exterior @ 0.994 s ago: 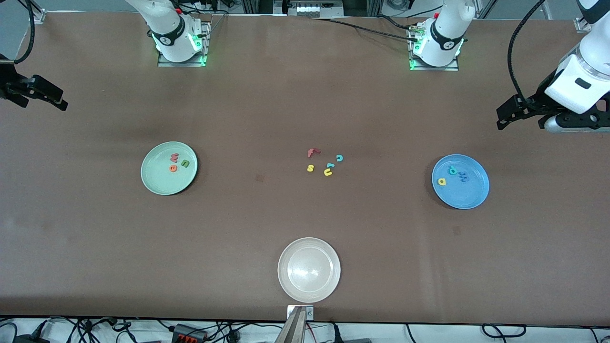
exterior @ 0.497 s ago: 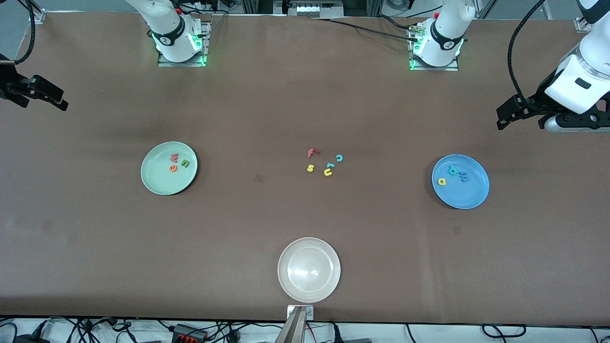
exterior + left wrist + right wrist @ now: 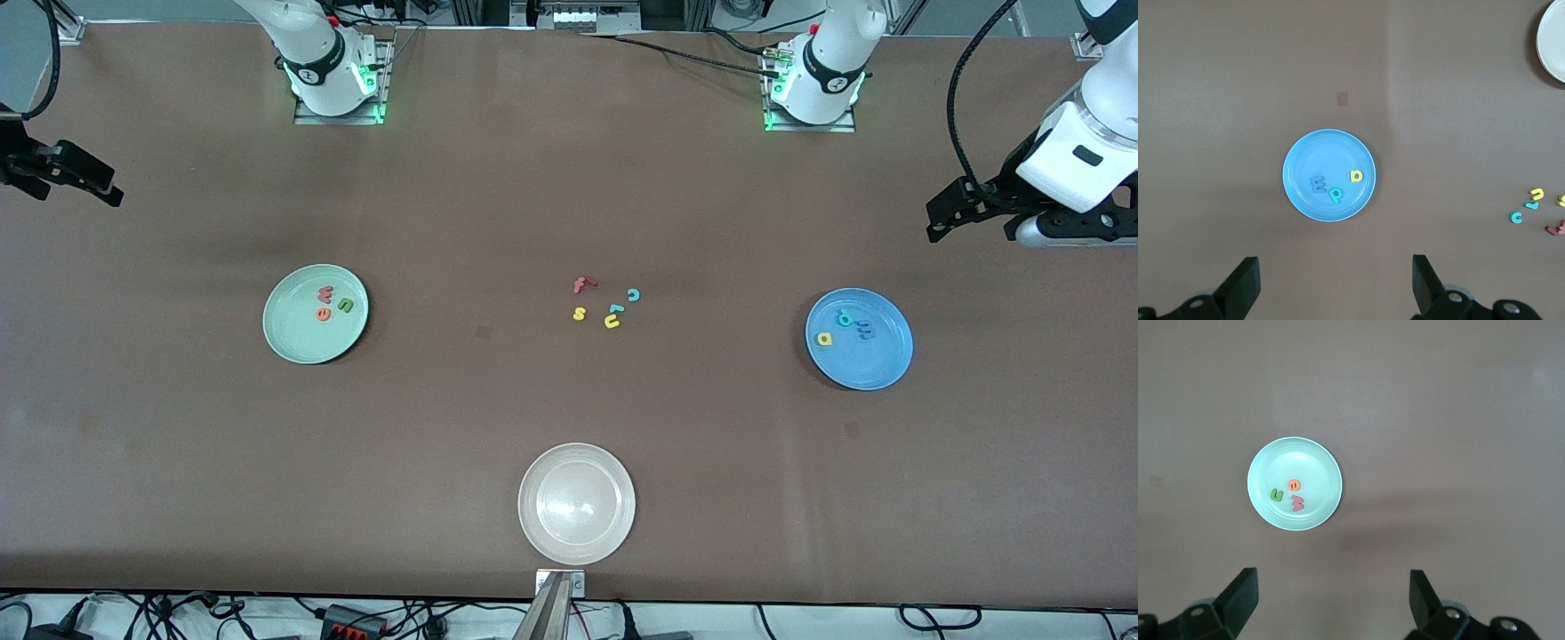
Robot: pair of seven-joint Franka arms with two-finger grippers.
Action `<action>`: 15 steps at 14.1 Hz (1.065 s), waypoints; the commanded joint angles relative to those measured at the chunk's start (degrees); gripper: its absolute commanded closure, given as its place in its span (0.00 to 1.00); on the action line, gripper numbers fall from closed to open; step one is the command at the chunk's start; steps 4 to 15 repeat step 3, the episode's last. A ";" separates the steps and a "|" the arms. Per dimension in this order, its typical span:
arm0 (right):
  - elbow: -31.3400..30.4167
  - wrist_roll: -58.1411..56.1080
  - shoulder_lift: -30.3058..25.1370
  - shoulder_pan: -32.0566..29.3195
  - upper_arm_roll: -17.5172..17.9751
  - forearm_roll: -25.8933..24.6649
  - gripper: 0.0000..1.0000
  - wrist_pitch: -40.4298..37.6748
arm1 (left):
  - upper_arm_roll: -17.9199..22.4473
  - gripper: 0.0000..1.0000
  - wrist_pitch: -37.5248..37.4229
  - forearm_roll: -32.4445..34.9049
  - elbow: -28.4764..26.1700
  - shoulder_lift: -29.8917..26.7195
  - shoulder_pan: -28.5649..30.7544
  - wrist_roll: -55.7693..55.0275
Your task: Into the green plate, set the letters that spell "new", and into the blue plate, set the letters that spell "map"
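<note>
The pale green plate (image 3: 298, 340) lies toward the right arm's end of the table. In it are the pinkish-red w (image 3: 325, 293), the orange e (image 3: 323, 313) and the green n (image 3: 345, 306). The blue plate (image 3: 878, 363) lies toward the left arm's end and holds the teal p (image 3: 844, 316), the blue m (image 3: 865, 332) and the yellow a (image 3: 824, 338). My left gripper (image 3: 1335, 280) hangs open and empty over bare table beside the blue plate (image 3: 1318, 150). My right gripper (image 3: 1331, 587) hangs open and empty over bare table beside the green plate (image 3: 1305, 457).
Several loose letters lie at mid-table, among them a red f (image 3: 582, 284), a teal c (image 3: 633, 294), a yellow s (image 3: 579, 313) and a yellow u (image 3: 612, 322). A cream-white plate (image 3: 576, 476) sits nearest the front camera, with nothing in it.
</note>
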 commanded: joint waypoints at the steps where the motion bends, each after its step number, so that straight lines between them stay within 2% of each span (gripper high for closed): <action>1: -0.61 -0.83 -0.70 -0.64 0.46 -0.63 0.00 0.16 | -0.06 0.00 -1.07 -1.03 0.94 -0.21 -0.09 -0.31; 15: -0.69 -0.83 -0.61 -0.64 0.46 -0.55 0.00 0.16 | -0.06 0.00 -1.07 -1.03 0.94 -0.21 -0.09 -0.31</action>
